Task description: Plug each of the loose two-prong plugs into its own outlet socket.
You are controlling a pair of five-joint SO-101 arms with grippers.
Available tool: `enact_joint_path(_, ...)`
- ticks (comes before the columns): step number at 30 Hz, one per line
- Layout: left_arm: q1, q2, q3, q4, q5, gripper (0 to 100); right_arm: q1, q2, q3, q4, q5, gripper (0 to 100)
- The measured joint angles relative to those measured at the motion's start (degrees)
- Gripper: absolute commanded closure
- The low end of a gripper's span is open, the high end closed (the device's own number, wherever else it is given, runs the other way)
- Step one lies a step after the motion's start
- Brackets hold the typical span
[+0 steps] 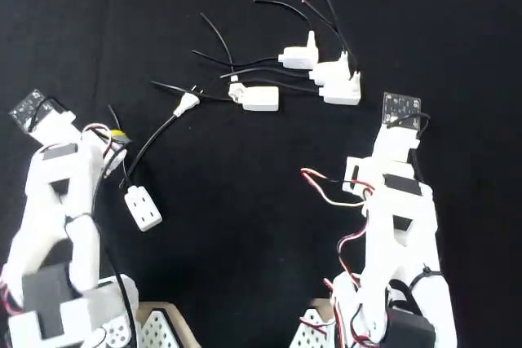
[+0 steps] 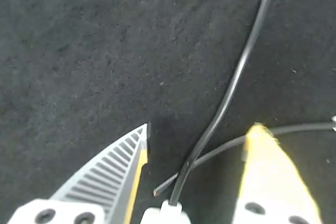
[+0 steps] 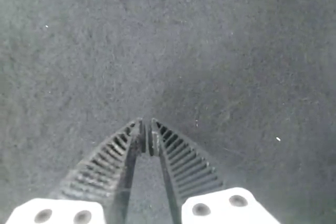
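Left gripper (image 2: pixel 202 129) released, straddling black cord (image 2: pixel 231 82) — probably the one running to the socket block, lower right of it, axis diagonal. Right gripper (image 3: pixel 146 129) clenched, empty — farther off.

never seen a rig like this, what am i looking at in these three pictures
Two white robot arms, left and right, stand at a black table. The wide picture comes from a fixed camera looking down; the other two come from a camera on each arm's wrist. On the table lie white plugs and sockets on black cords, such as a socket block and a loose plug. The left gripper is open, a black cord running between its fingers. The right gripper is shut, holding nothing.
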Motion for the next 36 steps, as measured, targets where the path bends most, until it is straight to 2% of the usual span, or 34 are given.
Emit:
enact_joint_path(4, 0.00, 8.44, -8.09, 2.29, 0.35, 78, 0.00, 0.00, 0.00, 0.00, 0.00, 98.5)
enact_joint_path(10, 2.37, 20.22, -21.01, 9.76, 0.35, 86, 0.00, 0.00, 0.00, 0.00, 0.00, 98.5)
enact_joint_path(15, 2.64, 27.78, -29.98, 10.81, 0.35, 86, 0.00, 0.00, 0.00, 0.00, 0.00, 98.5)
enact_joint_path(19, 2.81, 30.68, -34.55, 14.77, 0.70, 86, 0.00, 0.00, 0.00, 0.00, 0.00, 98.5)
enact_joint_path(23, 3.78, 31.47, -37.01, 19.43, 0.79, 86, 0.00, 0.00, 0.00, 0.00, 0.00, 98.5)
enact_joint_path(29, 2.29, 31.47, -35.43, 20.22, 0.79, 86, 0.00, 0.00, 0.00, 0.00, 0.00, 98.5)
enact_joint_path(36, -3.16, 31.03, -31.91, 21.27, -8.09, 86, 0.00, 0.00, 0.00, 0.00, 0.00, 98.5)
